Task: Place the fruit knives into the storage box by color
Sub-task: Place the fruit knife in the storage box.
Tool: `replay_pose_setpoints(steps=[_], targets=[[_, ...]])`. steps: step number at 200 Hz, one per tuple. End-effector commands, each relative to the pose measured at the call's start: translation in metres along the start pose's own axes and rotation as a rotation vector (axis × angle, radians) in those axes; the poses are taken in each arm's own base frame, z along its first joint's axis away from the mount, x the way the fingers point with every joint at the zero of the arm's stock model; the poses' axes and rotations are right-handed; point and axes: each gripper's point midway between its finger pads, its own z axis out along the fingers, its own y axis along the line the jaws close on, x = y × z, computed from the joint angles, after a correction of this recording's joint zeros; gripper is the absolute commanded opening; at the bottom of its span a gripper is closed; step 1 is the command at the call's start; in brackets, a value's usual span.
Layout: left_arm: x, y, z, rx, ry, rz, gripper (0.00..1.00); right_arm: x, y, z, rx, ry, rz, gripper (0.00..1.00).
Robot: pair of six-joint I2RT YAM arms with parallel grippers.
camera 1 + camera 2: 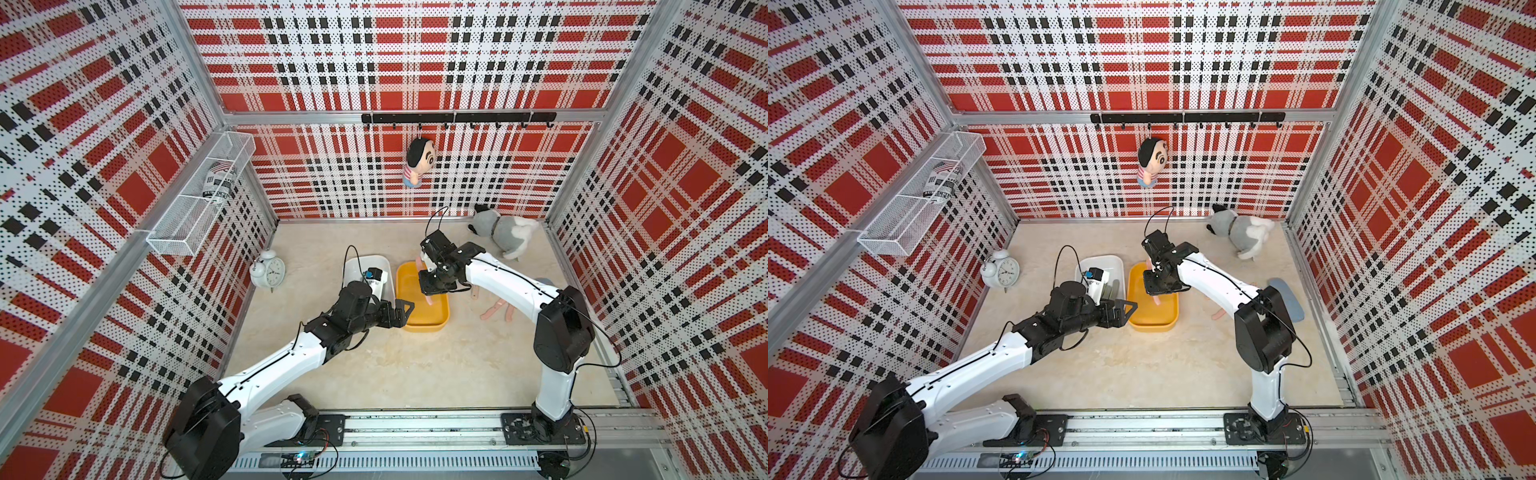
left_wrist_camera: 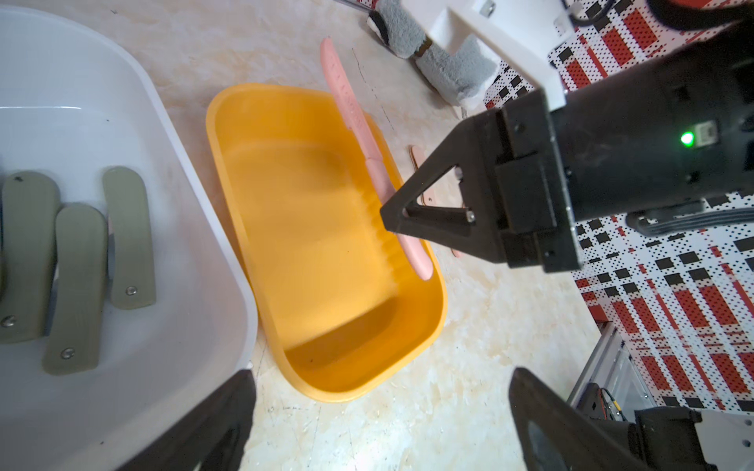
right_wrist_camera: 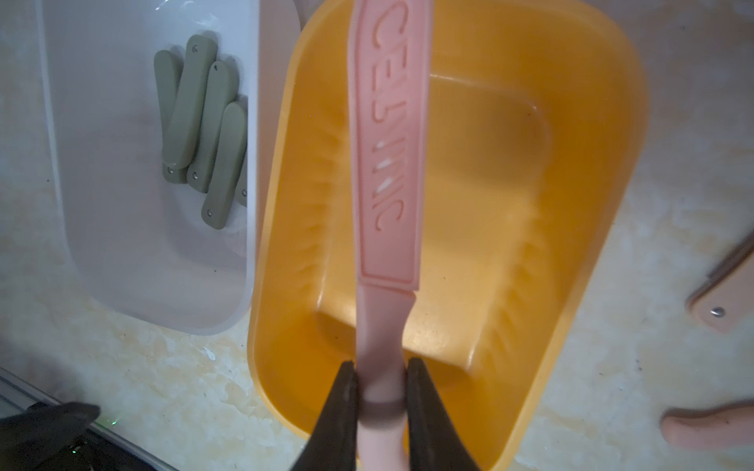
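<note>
The right end effector [image 3: 379, 367] pinches a pink fruit knife [image 3: 387, 163] over the yellow box [image 3: 636, 122] below it. The left end effector [image 2: 382, 373] gapes wide, empty; green fruit knives [image 2: 77, 285] lie in the white box [image 2: 204, 204] beside it.

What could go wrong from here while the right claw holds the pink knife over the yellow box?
1. The pink knife, gripped near one end by the right claw, reaches past the far rim of the yellow box in the right wrist view. If released now, it may land across the rim instead of inside.
2. The open left claw hovers close to the same box and the right claw, so a careless move could bump them together or nudge the box.
</note>
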Motion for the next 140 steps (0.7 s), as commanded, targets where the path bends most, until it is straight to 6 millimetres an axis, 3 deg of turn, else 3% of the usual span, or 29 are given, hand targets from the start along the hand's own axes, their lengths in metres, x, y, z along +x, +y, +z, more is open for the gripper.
replay_pose_setpoints(steps=[1,70,140], targets=[[0.000,0.001,-0.003,0.011,-0.014,-0.010,0.98,-0.003,0.019,0.016,-0.085,-0.016,0.057,0.19],[0.002,0.002,-0.004,0.012,-0.019,-0.015,0.98,0.008,0.030,0.055,-0.147,0.036,0.105,0.20],[0.002,0.003,-0.004,0.007,-0.022,-0.016,0.98,0.015,0.025,0.085,-0.132,0.078,0.120,0.20]])
